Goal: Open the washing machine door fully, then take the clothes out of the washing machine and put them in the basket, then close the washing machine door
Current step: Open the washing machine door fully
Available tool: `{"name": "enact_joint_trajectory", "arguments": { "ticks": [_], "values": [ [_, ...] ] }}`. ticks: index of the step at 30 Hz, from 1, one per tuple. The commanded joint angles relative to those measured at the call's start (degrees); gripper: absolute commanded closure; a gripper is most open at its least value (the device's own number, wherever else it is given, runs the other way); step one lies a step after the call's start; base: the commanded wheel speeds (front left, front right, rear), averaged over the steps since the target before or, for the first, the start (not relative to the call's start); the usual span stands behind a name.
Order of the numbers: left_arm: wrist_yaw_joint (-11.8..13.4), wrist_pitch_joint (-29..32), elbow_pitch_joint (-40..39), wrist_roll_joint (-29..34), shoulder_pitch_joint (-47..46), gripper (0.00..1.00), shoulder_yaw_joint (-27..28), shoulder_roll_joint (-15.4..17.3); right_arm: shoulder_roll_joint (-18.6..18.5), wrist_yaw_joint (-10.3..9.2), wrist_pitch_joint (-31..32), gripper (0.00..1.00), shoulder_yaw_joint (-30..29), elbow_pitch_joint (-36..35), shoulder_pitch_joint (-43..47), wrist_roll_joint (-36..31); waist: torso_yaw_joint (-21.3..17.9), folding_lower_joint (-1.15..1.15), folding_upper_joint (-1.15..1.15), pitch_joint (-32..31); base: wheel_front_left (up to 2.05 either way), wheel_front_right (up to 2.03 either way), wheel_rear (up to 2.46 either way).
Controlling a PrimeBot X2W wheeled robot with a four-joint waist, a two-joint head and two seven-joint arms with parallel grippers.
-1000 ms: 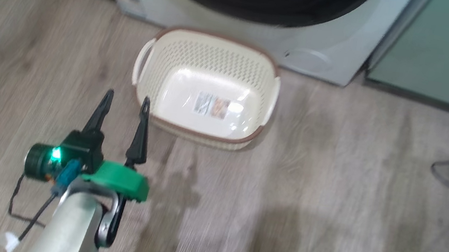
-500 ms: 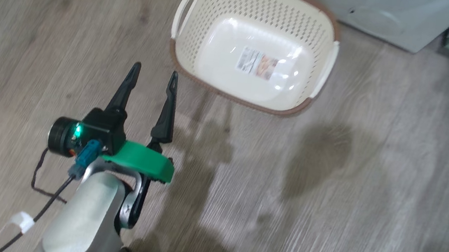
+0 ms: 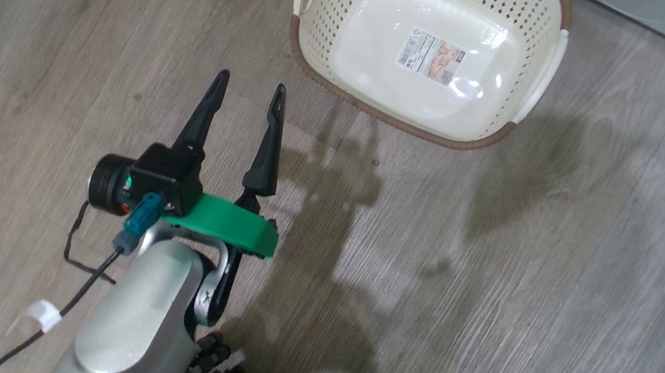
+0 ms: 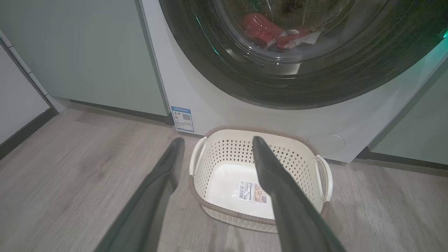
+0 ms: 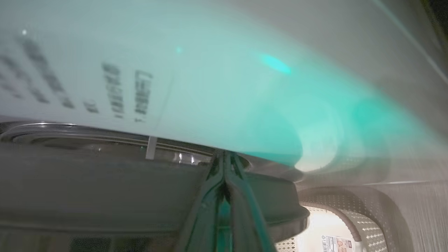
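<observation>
The left gripper (image 3: 251, 81) hovers over the floor (image 3: 519, 291) with its jaws wide apart and nothing between them. The basket (image 3: 323, 22) stands just beyond the fingertips and to their right, apart from them. The right gripper (image 5: 224, 155) has its jaws pressed together, tips at the dark rim of the washing machine door (image 4: 245, 80) (blur hides whether they touch). The door sits ajar on the washing machine (image 4: 210, 115), with the clothes (image 4: 262, 29) behind its glass. The floor is grey wood-grain planking, and pale green cabinets (image 4: 87, 52) flank the machine. Count: one basket, two handles (image 3: 546, 80), two labels (image 3: 432, 57), two cabinets.
</observation>
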Motion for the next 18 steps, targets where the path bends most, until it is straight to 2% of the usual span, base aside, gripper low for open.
{"name": "enact_joint_trajectory", "arguments": {
  "ticks": [1,8,18],
  "values": [
    [0.53,-0.54,-1.95,-0.37,-1.11,0.00,1.57,1.01,-0.07,-0.01,0.65,1.00,0.39,-1.75,-1.86,-0.58,0.28,0.00,0.00,0.28,0.00,0.00,0.00],
    [1.03,-0.54,-2.04,-0.80,-1.37,0.00,1.68,1.01,0.55,-0.01,4.15,1.00,2.18,-3.94,-1.67,0.55,0.50,0.00,0.00,0.34,0.00,0.00,0.00],
    [0.53,-0.54,-0.99,0.09,-0.48,0.00,3.23,1.01,0.69,-0.01,9.68,1.00,6.51,-7.67,6.56,1.69,-0.48,0.00,0.00,-4.08,0.00,0.00,0.00]
  ]
}}
